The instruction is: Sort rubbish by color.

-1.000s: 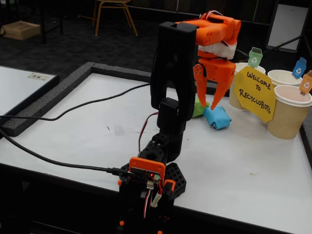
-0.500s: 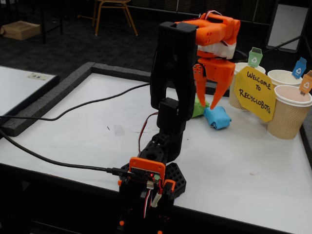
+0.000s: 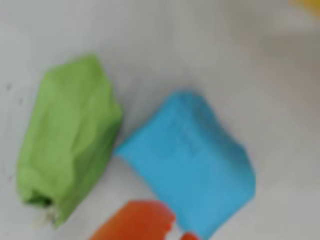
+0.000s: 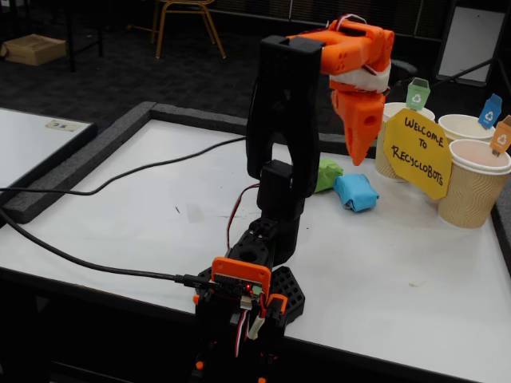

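A lime green wad (image 4: 327,174) and a bright blue wad (image 4: 356,192) lie side by side on the white table, just left of the yellow sign. In the blurred wrist view the green wad (image 3: 67,137) is on the left and the blue wad (image 3: 192,160) sits centre-right, nearly touching it. My orange gripper (image 4: 357,159) hangs point-down above and between the two wads. It is shut, its fingers closed into one spike with nothing in them. One orange finger (image 3: 135,220) pokes in at the bottom of the wrist view. The orange piece of rubbish is out of view.
The yellow "Welcome to Recyclobots" sign (image 4: 417,152) leans against ribbed beige cups (image 4: 471,187) at the right, which carry green (image 4: 417,93), blue (image 4: 490,112) and orange (image 4: 502,136) flags. A black cable (image 4: 120,179) crosses the table on the left. The arm's base (image 4: 247,279) stands at the front edge.
The gripper has gone from open, with its fingers straddling the spot beside the green and blue wads, to shut, and its tip has risen slightly. The wads have not moved.
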